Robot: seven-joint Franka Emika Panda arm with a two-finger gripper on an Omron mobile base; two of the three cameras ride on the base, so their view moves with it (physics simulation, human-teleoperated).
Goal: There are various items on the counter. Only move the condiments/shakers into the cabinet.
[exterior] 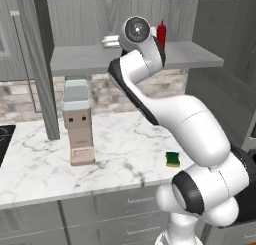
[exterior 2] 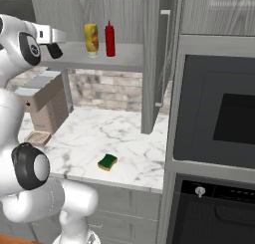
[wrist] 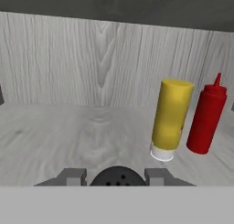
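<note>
The yellow bottle and the red bottle stand side by side on the cabinet's shelf board, seen too in the right base view as the yellow bottle and red bottle. My gripper is over the shelf, left of the bottles, shut on the black shaker, whose perforated top shows between the fingertips. From the base views the gripper reaches in at shelf height, and the red bottle peeks from behind the arm.
On the marble counter stand the tall beige-and-grey appliance at the left and the green-and-yellow sponge near the front edge. An open cabinet door hangs right of the shelf, with a black oven beyond it.
</note>
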